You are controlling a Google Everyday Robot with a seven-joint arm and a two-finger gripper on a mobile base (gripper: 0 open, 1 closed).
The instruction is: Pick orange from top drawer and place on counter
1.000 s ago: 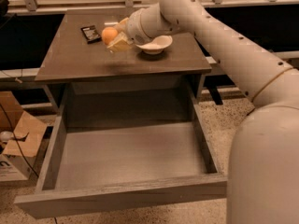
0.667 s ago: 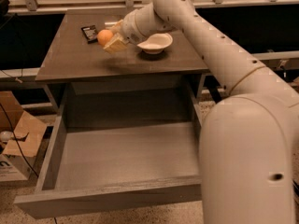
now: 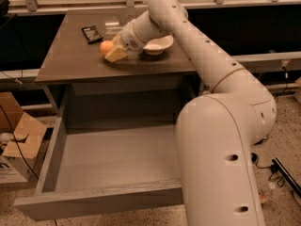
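**Orange let go on the counter**

Your arm (image 3: 211, 79) reaches in from 3 o'clock. The top drawer (image 3: 99, 202) stands pulled out below the counter (image 3: 66, 62). At 9 o'clock of the white bowl (image 3: 157, 44), your gripper (image 3: 111, 51) is opening beside the orange (image 3: 106, 46), low over the counter. A black packet (image 3: 91, 33) lies at the orange's 11 o'clock.

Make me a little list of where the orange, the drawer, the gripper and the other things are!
orange: at counter level, right beside the gripper
gripper: over the counter, left of the white bowl
top drawer: pulled open, below the counter
white bowl: on the counter, right of the orange
dark packet: on the counter, behind the orange
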